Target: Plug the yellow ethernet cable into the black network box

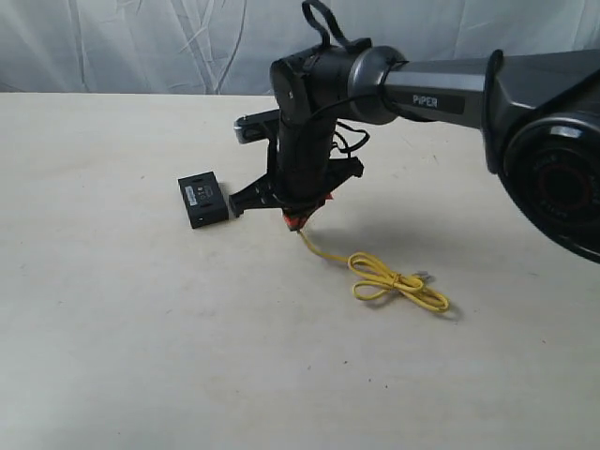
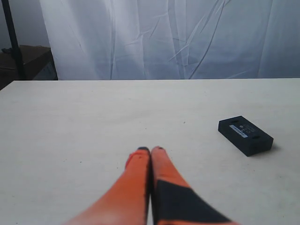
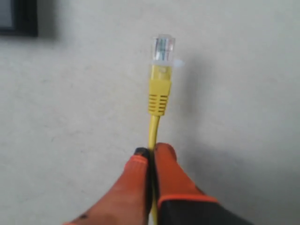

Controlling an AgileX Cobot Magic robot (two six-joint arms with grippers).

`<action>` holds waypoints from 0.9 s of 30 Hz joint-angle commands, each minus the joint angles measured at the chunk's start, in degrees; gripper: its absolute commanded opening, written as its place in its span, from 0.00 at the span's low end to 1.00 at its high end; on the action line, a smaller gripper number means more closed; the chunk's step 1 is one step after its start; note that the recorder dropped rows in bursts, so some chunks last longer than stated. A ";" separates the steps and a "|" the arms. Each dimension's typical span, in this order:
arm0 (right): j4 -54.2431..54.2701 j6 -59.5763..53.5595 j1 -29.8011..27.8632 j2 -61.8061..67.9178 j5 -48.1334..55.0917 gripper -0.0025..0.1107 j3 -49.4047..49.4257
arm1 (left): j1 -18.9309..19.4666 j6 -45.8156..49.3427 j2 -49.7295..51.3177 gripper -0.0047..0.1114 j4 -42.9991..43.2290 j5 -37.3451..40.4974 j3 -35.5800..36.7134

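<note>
The black network box (image 1: pixel 202 200) lies flat on the table with its pale label up; it also shows in the left wrist view (image 2: pixel 245 135) and as a corner in the right wrist view (image 3: pixel 18 18). My right gripper (image 3: pixel 152 150) is shut on the yellow ethernet cable (image 3: pixel 153 127) just behind its clear plug (image 3: pixel 163 47), which points out ahead of the fingertips, apart from the box. In the exterior view that gripper (image 1: pixel 295 221) hangs just right of the box, and the cable's knotted loop (image 1: pixel 394 281) trails on the table. My left gripper (image 2: pixel 150 150) is shut on nothing, off to one side of the box.
The pale table (image 1: pixel 141 328) runs back to a white curtain (image 1: pixel 141 42). The right arm (image 1: pixel 441 94) reaches in from the right over the table. A dark stand and shelf (image 2: pixel 18 56) sit past the table's edge in the left wrist view.
</note>
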 commanded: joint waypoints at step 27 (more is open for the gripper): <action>3.70 -25.19 -1.50 -1.16 -23.86 0.02 -0.46 | 0.23 0.03 9.83 0.04 -3.68 1.11 -10.23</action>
